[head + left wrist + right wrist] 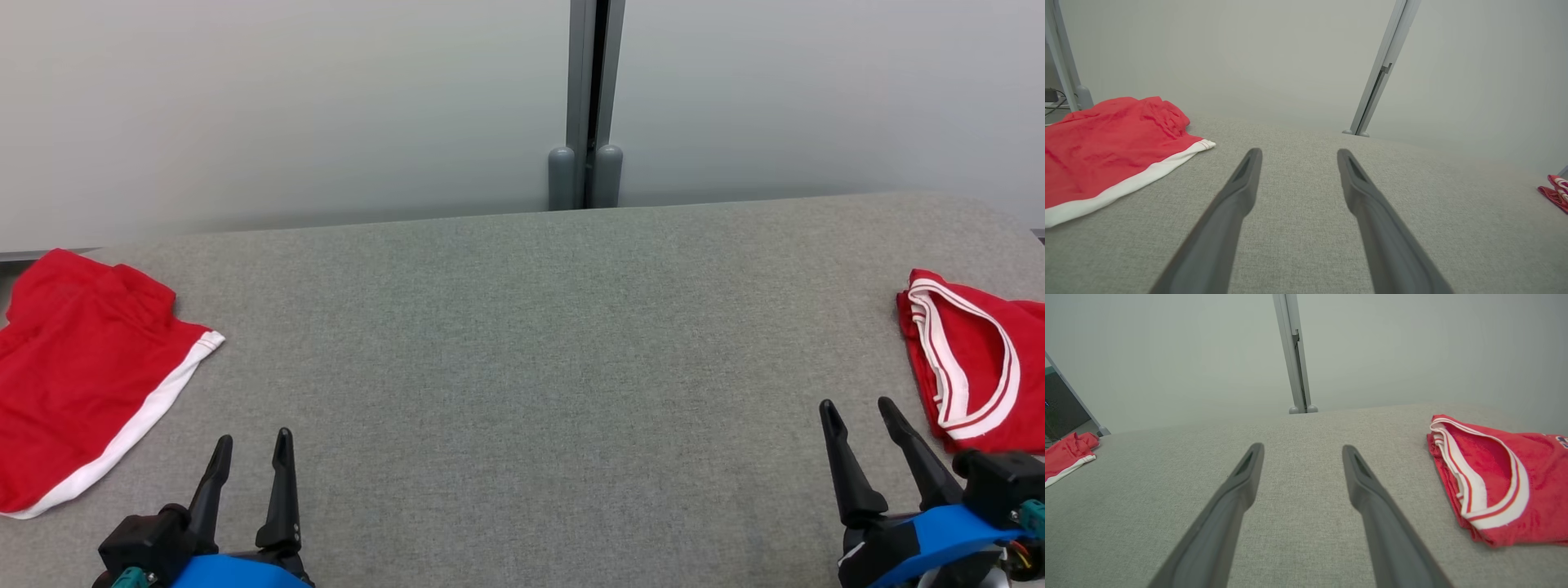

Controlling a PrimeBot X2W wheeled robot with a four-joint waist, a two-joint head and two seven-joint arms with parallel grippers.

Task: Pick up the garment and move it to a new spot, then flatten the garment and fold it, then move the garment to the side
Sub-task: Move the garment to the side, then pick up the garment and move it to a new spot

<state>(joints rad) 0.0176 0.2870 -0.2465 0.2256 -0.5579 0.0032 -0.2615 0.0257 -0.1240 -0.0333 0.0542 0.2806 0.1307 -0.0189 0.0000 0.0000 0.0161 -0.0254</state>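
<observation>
Left gripper (253,438), right gripper (856,404): fingers wide, empty. Red shorts (82,367) far left of grey post (585,175), red jersey (971,359) far right. Step: likely pre-pick. Next: reach either, pinch edge.

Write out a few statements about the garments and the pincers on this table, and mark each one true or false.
1. The left pincer and the right pincer both stand open. True.
2. At the right end of the grey table lies a red garment with striped trim; at the left end, a white-hemmed red garment. True.
3. The left pincer grips the white-hemmed red garment. False: it is empty, and the garment lies apart from it.
4. The two garments overlap mid-table. False: they lie at opposite ends, with bare table between them.
</observation>
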